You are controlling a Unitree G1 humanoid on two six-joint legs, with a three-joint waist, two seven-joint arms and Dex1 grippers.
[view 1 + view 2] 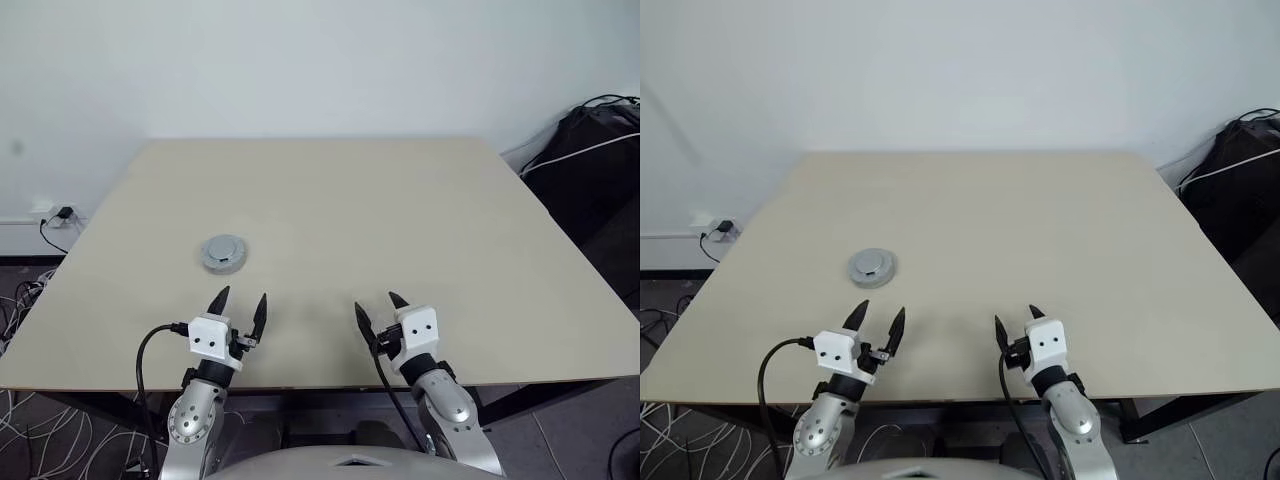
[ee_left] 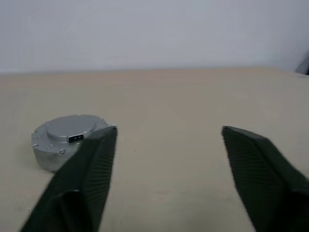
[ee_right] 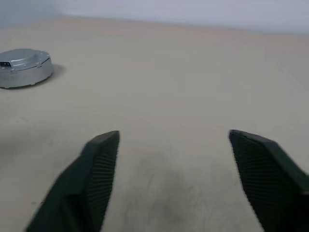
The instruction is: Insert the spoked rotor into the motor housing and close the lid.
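A round grey motor housing (image 1: 222, 262) stands on the beige table (image 1: 400, 220), left of the middle. The light-grey lid (image 1: 223, 246) with a raised centre lies on top of it, closed. The spoked rotor is hidden. My left gripper (image 1: 242, 296) hovers near the table's front edge, just in front of the housing and slightly to its right, open and empty. In the left wrist view the housing (image 2: 50, 154) sits partly behind one finger (image 2: 94, 169). My right gripper (image 1: 376, 303) is open and empty near the front edge, well right of the housing (image 3: 24, 72).
The table ends close behind both grippers at its front edge (image 1: 320, 382). A black bag with cables (image 1: 600, 140) sits off the far right corner. Loose cables (image 1: 30, 300) and a wall socket (image 1: 55, 213) lie beyond the left edge.
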